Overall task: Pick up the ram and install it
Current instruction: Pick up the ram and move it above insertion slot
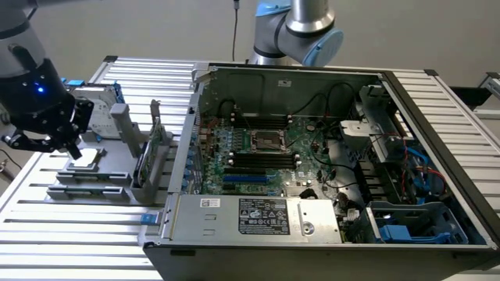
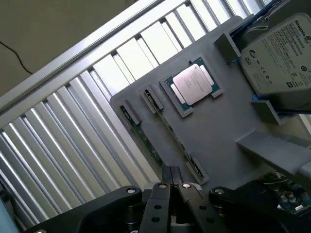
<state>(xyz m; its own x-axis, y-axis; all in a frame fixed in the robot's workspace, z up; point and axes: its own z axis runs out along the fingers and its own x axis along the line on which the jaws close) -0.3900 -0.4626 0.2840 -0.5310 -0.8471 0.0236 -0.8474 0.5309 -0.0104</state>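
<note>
the gripper (image 2: 170,171) hovers over the grey fixture plate (image 2: 218,121), jaws pressed together with nothing between them. the ram (image 2: 144,137) stands on edge in the plate's holders, beside the processor chip (image 2: 193,84). the open computer case (image 1: 328,152) sits toward the exterior view's right.

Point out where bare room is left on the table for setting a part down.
Bare slatted table lies between the grey fixture and the near edge, and at the exterior view's right of the case. Crowded: the fixture and the case interior.
</note>
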